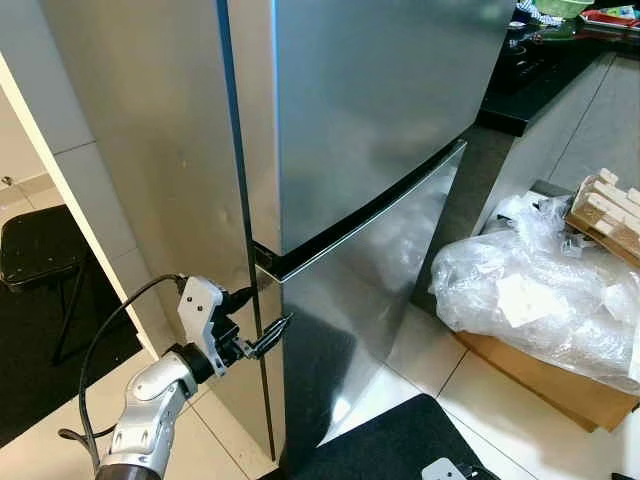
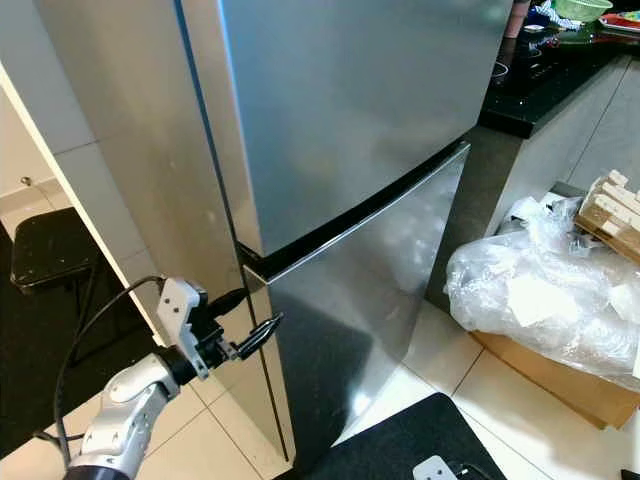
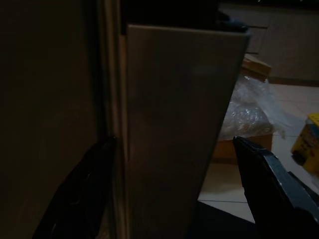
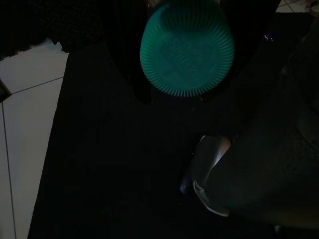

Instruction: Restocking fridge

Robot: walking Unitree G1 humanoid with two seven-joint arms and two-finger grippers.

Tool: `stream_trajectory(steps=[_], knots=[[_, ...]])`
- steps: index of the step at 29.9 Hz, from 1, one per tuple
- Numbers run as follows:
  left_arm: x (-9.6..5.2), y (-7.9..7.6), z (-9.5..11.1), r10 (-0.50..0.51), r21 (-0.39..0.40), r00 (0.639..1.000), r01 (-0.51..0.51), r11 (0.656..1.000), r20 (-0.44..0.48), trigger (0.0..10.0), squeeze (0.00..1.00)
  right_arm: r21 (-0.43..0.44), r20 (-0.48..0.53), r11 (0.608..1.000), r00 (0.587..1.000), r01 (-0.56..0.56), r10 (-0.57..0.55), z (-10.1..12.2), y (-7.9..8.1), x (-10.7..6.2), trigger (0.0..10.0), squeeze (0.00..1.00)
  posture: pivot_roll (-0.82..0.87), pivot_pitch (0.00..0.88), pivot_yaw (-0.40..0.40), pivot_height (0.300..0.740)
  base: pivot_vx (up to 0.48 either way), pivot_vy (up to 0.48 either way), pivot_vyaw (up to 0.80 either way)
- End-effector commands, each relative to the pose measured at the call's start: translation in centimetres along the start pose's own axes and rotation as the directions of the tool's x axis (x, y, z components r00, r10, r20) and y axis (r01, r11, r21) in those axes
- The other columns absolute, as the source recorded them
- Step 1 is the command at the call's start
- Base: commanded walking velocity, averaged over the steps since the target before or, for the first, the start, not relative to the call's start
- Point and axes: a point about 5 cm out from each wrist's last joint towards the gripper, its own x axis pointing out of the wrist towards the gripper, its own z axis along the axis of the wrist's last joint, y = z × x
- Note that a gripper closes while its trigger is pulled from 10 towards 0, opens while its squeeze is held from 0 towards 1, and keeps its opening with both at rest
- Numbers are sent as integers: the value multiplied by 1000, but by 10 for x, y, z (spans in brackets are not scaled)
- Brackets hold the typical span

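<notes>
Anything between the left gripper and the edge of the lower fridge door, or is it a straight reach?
Nothing visible blocks it. The left gripper is open right at the lower fridge door, its fingers straddling the door's side edge just below the dark gap under the upper door.

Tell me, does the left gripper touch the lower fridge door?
Cannot tell. In the left wrist view, the open left gripper straddles the lower fridge door's edge, but darkness hides any contact.

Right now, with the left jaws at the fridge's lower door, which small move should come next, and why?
Probably close the left gripper on the edge of the silver steel lower fridge door: its open jaws straddle that edge, the door looks closed, and the right gripper holds a green ribbed cap.
</notes>
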Motion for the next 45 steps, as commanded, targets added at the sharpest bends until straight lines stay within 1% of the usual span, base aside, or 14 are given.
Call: stream_trajectory(steps=[1,6,7,11,20,31,45], knots=[[3,-7,0,-41,-7,999,41,999,18,10000,0,-6,-8,1000,1000,3,-3,-2,0,0,10000,0,-44,0,-9,740,0,0,0],[4,-14,1,-87,-29,996,88,996,33,10000,0,-5,-8,1000,1000,2,-2,-2,0,0,10000,0,-44,0,-8,740,0,0,0],[5,-20,0,-130,-42,991,131,990,34,10000,0,-4,-8,1000,1000,1,-1,-1,1,0,10000,0,-44,0,-7,740,0,0,0],[6,-26,0,-165,-52,986,167,985,36,10000,0,-2,-8,1000,1000,1,-1,-2,1,0,10000,0,-44,0,-7,740,0,0,0],[8,-31,1,-203,-61,978,205,977,44,10000,0,-1,-8,1000,1000,1,-1,-2,1,0,10000,0,-44,0,-6,740,0,0,0],[10,-42,0,-254,-88,966,257,962,48,10000,0,1,-8,1000,1000,4,-4,-2,1,0,10000,0,-44,0,-6,740,0,0,0],[11,-46,2,-290,-95,956,294,951,53,10000,0,5,-7,1000,1000,1,-1,-2,2,0,10000,0,-45,0,-3,740,0,0,0]])
